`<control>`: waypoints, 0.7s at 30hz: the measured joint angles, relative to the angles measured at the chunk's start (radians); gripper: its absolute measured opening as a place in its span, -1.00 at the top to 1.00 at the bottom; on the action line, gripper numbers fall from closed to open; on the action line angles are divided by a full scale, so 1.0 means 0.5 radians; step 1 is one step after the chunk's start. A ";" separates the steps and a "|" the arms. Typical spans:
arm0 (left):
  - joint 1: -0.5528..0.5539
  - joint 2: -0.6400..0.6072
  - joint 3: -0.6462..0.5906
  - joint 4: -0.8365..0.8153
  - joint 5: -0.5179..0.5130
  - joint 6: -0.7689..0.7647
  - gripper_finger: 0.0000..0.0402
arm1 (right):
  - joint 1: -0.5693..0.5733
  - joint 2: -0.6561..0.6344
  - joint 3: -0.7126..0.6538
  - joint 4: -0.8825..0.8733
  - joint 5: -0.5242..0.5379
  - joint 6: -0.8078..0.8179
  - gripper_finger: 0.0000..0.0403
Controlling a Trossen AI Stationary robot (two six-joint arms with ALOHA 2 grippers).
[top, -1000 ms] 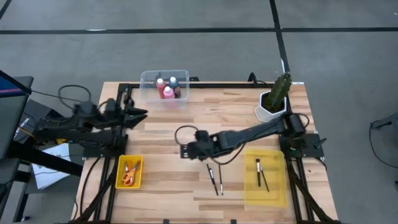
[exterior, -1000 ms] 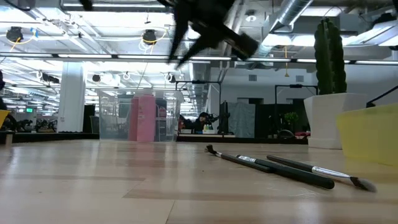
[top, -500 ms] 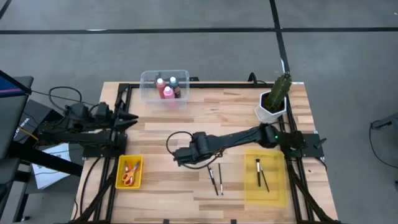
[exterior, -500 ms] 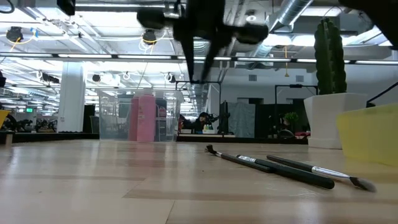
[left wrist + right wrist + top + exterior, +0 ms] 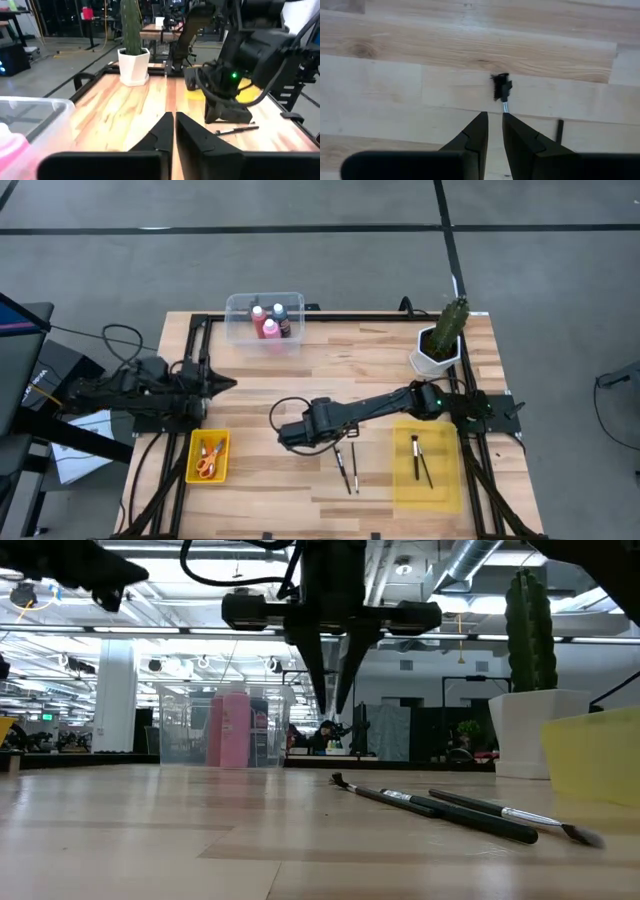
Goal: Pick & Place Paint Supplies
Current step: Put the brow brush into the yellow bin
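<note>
Two thin dark-handled brushes (image 5: 343, 467) (image 5: 354, 468) lie side by side flat on the wooden table, near its middle; the low view shows them too (image 5: 430, 805). My right gripper (image 5: 322, 432) (image 5: 333, 712) points straight down just above their far ends, its fingers a narrow gap apart, clear of the table. In the right wrist view the gripper (image 5: 495, 120) hovers over one brush's bristle head (image 5: 501, 87). My left gripper (image 5: 228, 385) (image 5: 174, 125) waits shut at the table's left edge, holding nothing.
A clear bin (image 5: 240, 300) at the far edge holds red, pink and dark bottles (image 5: 268, 325). A small yellow bin (image 5: 190, 455) at the near left holds scissors (image 5: 208, 458). A yellow tray (image 5: 445, 480) at the right holds two brushes (image 5: 420, 460). A potted plant (image 5: 440, 340) stands far right.
My right gripper has tipped from a slant until it points straight down and has sunk toward the far ends of the two brushes. My left gripper has sunk and drawn a little toward the table's near edge.
</note>
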 joint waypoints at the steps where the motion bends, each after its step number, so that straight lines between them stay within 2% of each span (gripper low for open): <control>1: 0.000 -0.034 -0.042 0.035 0.002 -0.017 0.97 | 0.000 -0.001 0.000 -0.001 0.000 0.002 0.73; 4: 0.000 -0.143 -0.155 0.217 0.002 -0.058 0.97 | 0.005 -0.012 0.000 0.003 0.000 0.003 0.73; 6: 0.000 -0.210 -0.219 0.220 0.004 -0.095 0.97 | 0.015 -0.014 0.001 0.015 -0.001 0.003 0.73; 21: -0.016 -0.215 -0.662 0.599 0.092 -0.101 0.99 | 0.018 -0.014 0.002 0.000 -0.093 -0.077 0.73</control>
